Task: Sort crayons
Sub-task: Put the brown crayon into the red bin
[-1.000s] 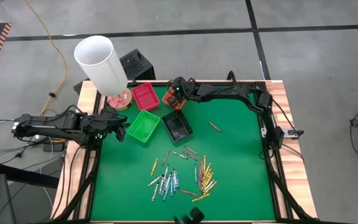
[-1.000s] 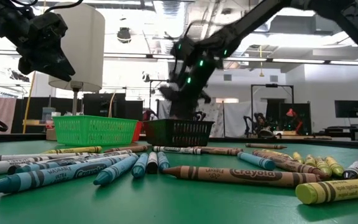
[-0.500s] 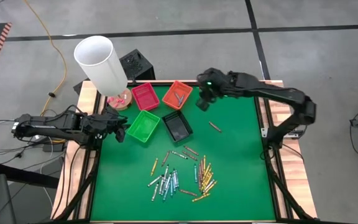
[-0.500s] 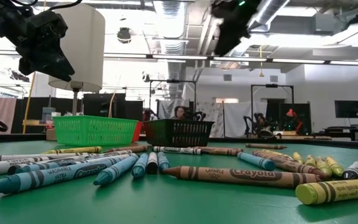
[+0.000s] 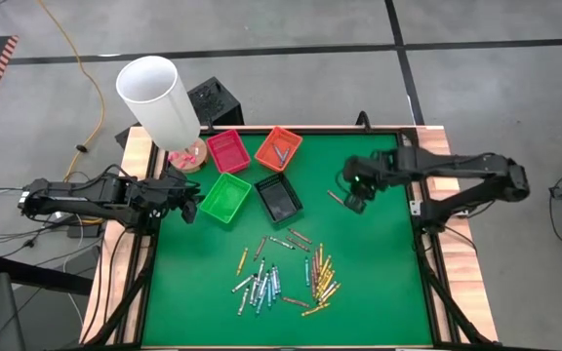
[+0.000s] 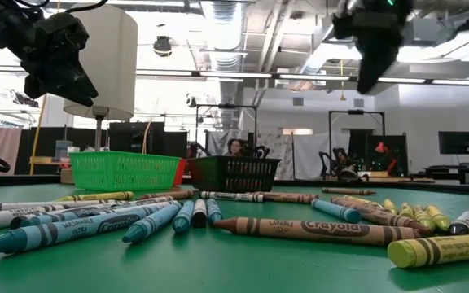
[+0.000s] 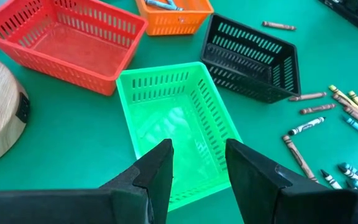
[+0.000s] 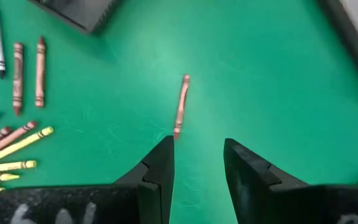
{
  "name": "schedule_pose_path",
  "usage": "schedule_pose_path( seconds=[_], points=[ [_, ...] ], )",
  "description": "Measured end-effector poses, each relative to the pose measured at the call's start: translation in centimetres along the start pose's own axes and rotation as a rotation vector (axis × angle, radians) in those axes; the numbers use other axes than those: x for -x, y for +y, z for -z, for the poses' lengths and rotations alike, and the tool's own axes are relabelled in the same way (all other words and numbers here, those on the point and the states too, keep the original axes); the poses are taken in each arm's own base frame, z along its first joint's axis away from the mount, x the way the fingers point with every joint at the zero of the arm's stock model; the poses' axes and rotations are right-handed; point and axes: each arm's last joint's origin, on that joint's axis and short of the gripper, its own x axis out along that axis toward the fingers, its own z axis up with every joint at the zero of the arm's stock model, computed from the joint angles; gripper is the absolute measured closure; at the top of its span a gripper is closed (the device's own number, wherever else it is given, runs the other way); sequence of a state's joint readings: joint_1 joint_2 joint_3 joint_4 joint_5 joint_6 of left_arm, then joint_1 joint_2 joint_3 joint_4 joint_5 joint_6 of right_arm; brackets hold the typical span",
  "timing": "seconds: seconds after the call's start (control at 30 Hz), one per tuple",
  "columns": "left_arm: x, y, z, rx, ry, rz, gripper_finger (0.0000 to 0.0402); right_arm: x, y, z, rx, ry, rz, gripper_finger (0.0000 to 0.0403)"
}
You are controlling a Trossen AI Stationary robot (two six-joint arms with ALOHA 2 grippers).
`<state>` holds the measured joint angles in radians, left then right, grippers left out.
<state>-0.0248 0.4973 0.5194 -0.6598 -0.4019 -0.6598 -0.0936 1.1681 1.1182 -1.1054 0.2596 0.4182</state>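
Several crayons (image 5: 283, 273) lie loose on the green mat near the front edge. One red-brown crayon (image 5: 337, 198) lies alone to the right of the trays. My right gripper (image 5: 355, 199) hangs open and empty in the air just right of that crayon (image 8: 181, 106), high above the mat in the low view (image 6: 373, 61). Four small trays stand at the far left: red (image 5: 227, 151), orange (image 5: 278, 148) with a few crayons inside, green (image 5: 225, 197) and black (image 5: 278, 198). My left gripper (image 7: 199, 163) waits open and empty over the green tray's left end.
A lamp with a tall white shade (image 5: 157, 97) and a round wooden foot (image 5: 191, 156) stands at the far left corner beside the red tray. Black rails (image 5: 439, 146) border the mat. Bare green mat (image 5: 379, 263) lies right of the crayon heap.
My right gripper has left the orange tray, risen, and swung toward the table's right and near side, ending beside the lone red-brown crayon. The orange tray, hidden under it before, now shows a few crayons inside.
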Motion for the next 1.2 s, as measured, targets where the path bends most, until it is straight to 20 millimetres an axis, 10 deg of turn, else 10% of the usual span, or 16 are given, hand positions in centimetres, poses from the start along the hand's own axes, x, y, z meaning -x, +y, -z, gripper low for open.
schedule_pose_path(
  seconds=[0.5,1.2],
  points=[
    [0.0,0.0,0.0,0.0,-0.004,-0.005,0.0265,-7.7,1.6,6.4,-0.079,-0.09,-0.099,0.027],
    [0.0,0.0,-0.1,0.001,-0.017,-0.016,0.0265,-15.1,0.3,3.8,0.011,-0.078,-0.016,0.027]
  ],
)
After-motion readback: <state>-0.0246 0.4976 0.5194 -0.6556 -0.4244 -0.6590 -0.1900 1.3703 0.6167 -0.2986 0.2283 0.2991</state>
